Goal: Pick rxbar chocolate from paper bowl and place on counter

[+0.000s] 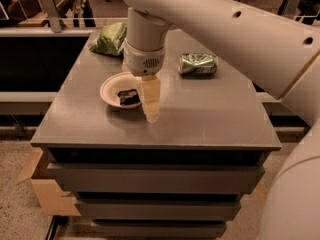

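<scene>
The rxbar chocolate (pixel 129 97), a small dark-wrapped bar, lies inside the off-white paper bowl (pixel 110 86) on the left part of the grey counter (pixel 210 114). My gripper (pixel 151 115) hangs from the white arm just right of the bowl, its pale fingers pointing down toward the counter beside the bowl's right rim. It holds nothing that I can see.
A green chip bag (pixel 110 38) lies at the counter's back left. A crushed green can (pixel 198 64) lies on its side at the back right. Drawers sit below the counter. A cardboard box (pixel 37 189) stands on the floor at the left.
</scene>
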Motion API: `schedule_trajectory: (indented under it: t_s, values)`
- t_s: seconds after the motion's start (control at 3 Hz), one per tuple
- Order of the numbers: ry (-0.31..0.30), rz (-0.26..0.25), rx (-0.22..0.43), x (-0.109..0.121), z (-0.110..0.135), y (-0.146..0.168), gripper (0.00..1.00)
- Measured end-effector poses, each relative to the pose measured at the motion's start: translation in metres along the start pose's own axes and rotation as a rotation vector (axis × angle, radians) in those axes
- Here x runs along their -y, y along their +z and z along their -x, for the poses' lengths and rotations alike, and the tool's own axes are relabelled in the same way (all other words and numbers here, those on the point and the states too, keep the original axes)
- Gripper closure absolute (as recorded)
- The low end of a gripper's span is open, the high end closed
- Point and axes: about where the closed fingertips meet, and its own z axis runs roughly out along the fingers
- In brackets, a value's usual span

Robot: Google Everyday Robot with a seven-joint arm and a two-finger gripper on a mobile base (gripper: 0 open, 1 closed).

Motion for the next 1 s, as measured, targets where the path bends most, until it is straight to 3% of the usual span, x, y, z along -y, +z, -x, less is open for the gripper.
schedule_trajectory:
  t_s: [0.33, 1.0]
  values:
    - [-0.009, 0.003, 0.0, 0.001, 0.0012, 0.0031, 0.18]
    - [-0.016, 0.0, -0.008, 0.0032, 0.0008, -0.0007, 0.65]
